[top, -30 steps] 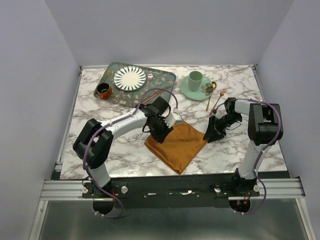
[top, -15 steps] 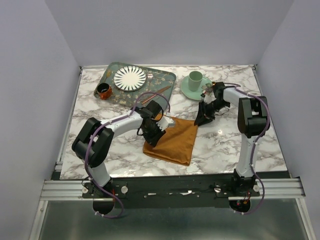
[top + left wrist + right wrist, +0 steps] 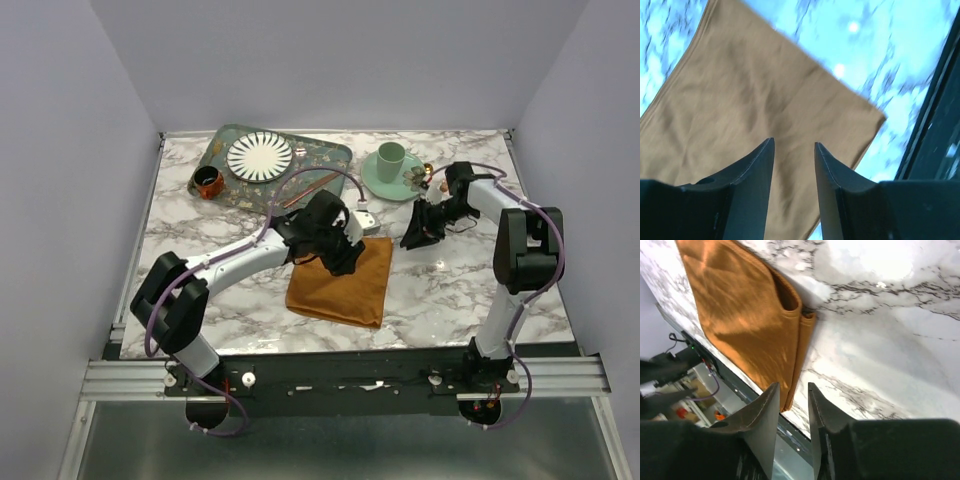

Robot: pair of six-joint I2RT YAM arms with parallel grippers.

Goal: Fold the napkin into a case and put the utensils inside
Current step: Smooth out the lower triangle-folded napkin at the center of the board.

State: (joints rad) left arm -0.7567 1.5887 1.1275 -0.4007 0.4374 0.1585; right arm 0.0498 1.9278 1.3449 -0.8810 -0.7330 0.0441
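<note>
The napkin [image 3: 338, 288] lies folded flat, nothing held.
Left gripper [image 3: 346, 264] hovers over its far edge, right gripper [image 3: 414, 239] beside the far-right corner, jaws parted, likely for another fold.

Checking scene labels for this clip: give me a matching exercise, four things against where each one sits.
Things:
1. napkin
2. striped plate
3. green cup
4. left gripper

Places:
a. on the saucer
b. over the napkin's far edge
c. on the patterned tray
d. flat on the marble table

Pairs: 1-d, 2-c, 3-a, 4-b
</note>
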